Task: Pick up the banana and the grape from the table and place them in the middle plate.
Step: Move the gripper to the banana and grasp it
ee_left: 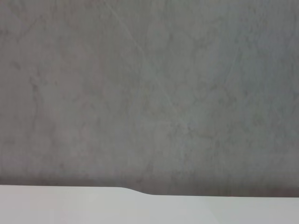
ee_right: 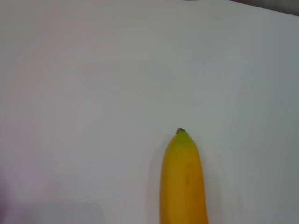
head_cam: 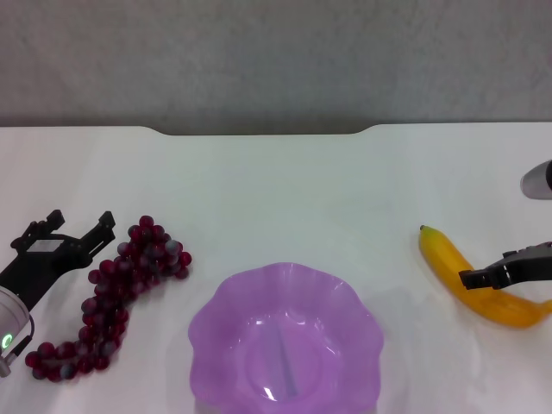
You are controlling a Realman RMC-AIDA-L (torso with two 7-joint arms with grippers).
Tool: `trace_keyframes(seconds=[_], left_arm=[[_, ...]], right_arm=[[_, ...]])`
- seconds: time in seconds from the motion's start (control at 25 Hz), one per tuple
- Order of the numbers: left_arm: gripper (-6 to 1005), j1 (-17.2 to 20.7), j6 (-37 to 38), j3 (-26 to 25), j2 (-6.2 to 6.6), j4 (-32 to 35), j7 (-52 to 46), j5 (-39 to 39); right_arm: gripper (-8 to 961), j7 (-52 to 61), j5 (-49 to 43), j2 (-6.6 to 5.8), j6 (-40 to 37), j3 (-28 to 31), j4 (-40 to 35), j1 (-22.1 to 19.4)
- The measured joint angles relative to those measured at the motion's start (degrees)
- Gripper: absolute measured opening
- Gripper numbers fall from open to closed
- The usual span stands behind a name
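Purple plate (head_cam: 285, 339) low centre, holding nothing. Left gripper (head_cam: 83, 226) spread wide beside grape (head_cam: 116, 294), lower left. Right gripper (head_cam: 467, 278) over banana (head_cam: 479, 281), lower right; openness unclear.

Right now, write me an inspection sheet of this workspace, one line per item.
Surface: white table, notched far edge.
Banana: lying on the table, on the robot's right, apart from the plate.
Grape: trailing bunch on the table, on the left.
Middle plate: purple, scalloped, holds no fruit.
Clutter: nothing seen.
Left gripper: open, beside the grape bunch.
Right gripper: over the banana's middle; open or shut unclear.
Cables: a thin black one at the left gripper's wrist.
Surroundings: grey wall behind the table.
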Motion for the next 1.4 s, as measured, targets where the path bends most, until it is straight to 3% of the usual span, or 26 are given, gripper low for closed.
trace_keyframes(seconds=[1.08, 1.4], left_arm=[[893, -0.33, 0.05, 0.20, -0.11, -0.03, 0.06, 0.00], [893, -0.42, 0.05, 0.17, -0.15, -0.03, 0.05, 0.00]], right_arm=[[879, -2.65, 7.89, 0.16, -15.48, -10.51, -13.86, 3.03], [804, -2.46, 8.03, 0.29, -18.11, -12.72, -14.91, 3.27]])
